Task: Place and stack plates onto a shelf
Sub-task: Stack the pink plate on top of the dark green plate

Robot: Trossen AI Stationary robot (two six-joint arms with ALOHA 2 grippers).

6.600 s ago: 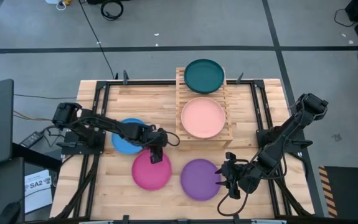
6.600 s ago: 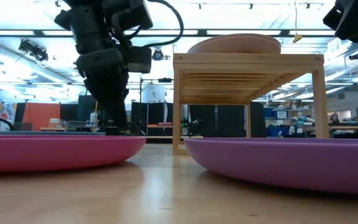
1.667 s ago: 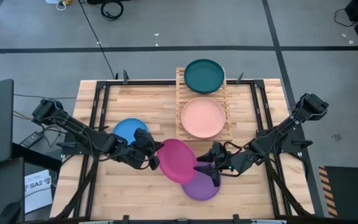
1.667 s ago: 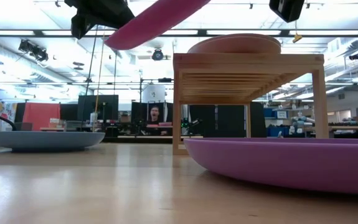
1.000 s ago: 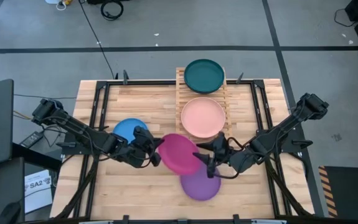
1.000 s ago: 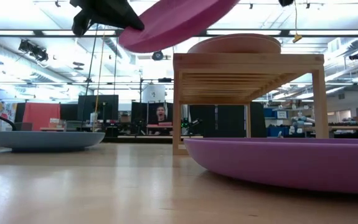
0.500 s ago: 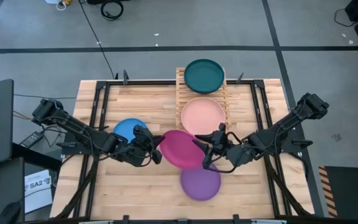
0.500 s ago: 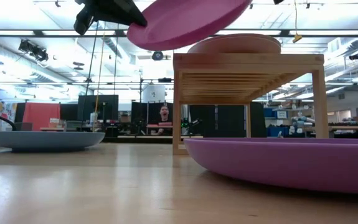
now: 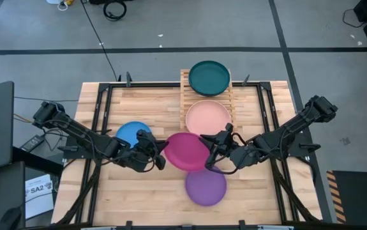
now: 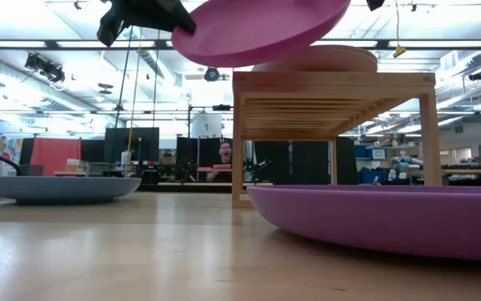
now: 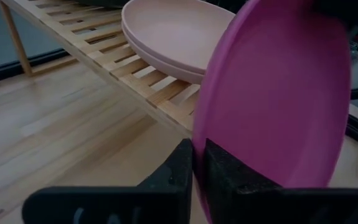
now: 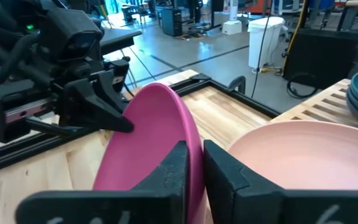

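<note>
A magenta plate (image 9: 186,152) is held in the air between my two grippers, just near of the wooden shelf (image 9: 233,131). My left gripper (image 9: 162,153) is shut on its left rim and my right gripper (image 9: 211,152) is shut on its right rim. Salmon pink plates (image 9: 209,120) rest on the shelf's near tier and a teal plate (image 9: 210,78) on its far tier. A blue plate (image 9: 129,134) and a purple plate (image 9: 205,186) lie flat on the table. My left gripper pinches the magenta plate's left rim (image 11: 198,146) between its two fingers, coming level from the table's left. The plate is lifted clear of the table and tilted, its left side lower (image 10: 190,46). My right gripper pinches the plate's right rim (image 12: 194,146) between its two fingers, coming from the table's right. The plate's right side (image 10: 332,12) stands higher, well above the shelf top.
The shelf (image 10: 332,92) stands on legs with open room under it. The purple plate (image 10: 382,213) lies close to the near edge. Black frame rails (image 9: 100,108) run along the table's left and right sides. A person shows in the room behind the table (image 10: 226,159).
Both grippers have taken hold of the magenta plate and carried it toward the far edge and the shelf. The plate has been lifted clear of the table, and its far edge now reaches the pink plates.
</note>
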